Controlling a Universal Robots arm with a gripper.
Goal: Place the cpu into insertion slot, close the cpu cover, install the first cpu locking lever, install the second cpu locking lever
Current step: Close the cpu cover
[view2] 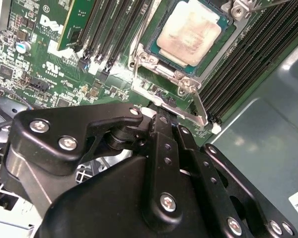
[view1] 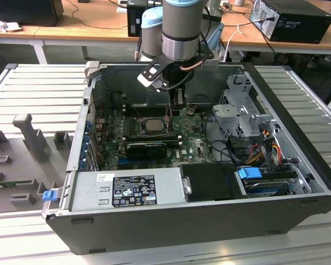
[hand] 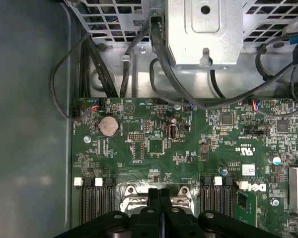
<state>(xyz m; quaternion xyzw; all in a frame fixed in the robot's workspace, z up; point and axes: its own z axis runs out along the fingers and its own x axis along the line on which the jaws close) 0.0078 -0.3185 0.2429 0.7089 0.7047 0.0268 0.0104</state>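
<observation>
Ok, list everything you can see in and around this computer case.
computer case: one, black, open on top
slatted table: one, grey, under the case
motherboard: one, green, inside the case
cpu: one, silver-beige, mid-motherboard
cpu cover: one, silver, open beside the cpu
memory slots: several, black, flanking the cpu
graphics card: one, black, beside the cpu
power supply: one, silver, case's near side
drive cage: one, silver, exterior view's right
coin battery: one, silver, on the motherboard
arm: one, grey, above the case
gripper: one, black, shut, by the cpu

A ribbed grey bench (view1: pixel 38 94) carries the open computer case (view1: pixel 209 221); grey fixtures (view1: pixel 27 132) alongside.
</observation>
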